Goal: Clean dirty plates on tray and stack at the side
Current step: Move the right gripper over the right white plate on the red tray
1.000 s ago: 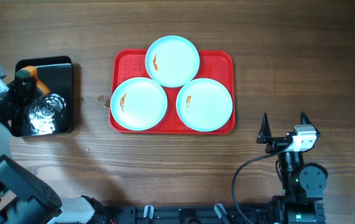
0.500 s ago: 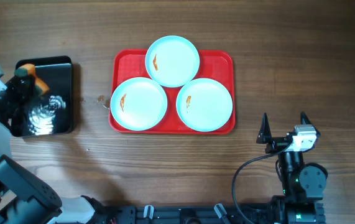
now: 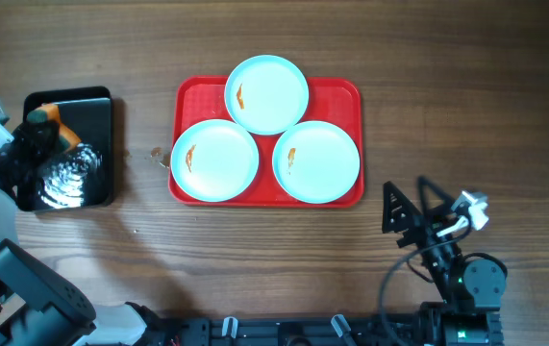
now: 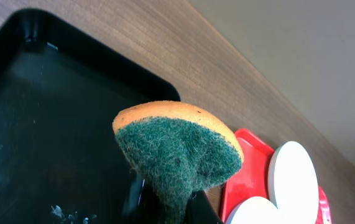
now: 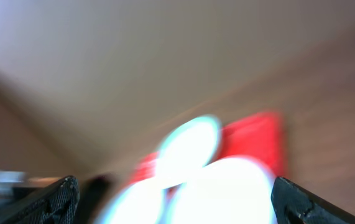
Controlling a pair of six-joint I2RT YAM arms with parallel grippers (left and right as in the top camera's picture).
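The work surface is a dark brown wood-grain table (image 3: 447, 58).

**Left arm.** The left gripper (image 4: 165, 208) has its fingers clamped on a sponge (image 4: 177, 149). The sponge has an orange body and a green scouring face, and it sticks out past the fingertips. The gripper is above the left part of a glossy black tray (image 3: 96, 101) that holds glinting liquid. The arm reaches it from the near-left edge of the table, with its white link running along that edge.

**Right arm.** The right gripper (image 3: 406, 192) has its fingers spread wide apart with nothing between them. It is tilted, with the tips pointing far and slightly left toward the near-right corner of the red tray (image 3: 346, 91), and it is clear of the tray. The arm base is at the near-right edge. The right wrist view is blurred.

**Task items.** The red tray lies at the table centre and carries three plates, none stacked:
- far plate (image 3: 266, 93)
- near-left plate (image 3: 214, 160)
- near-right plate (image 3: 316, 160)

The rims touch or very nearly touch. Each plate has a small orange-red smear on its left half.
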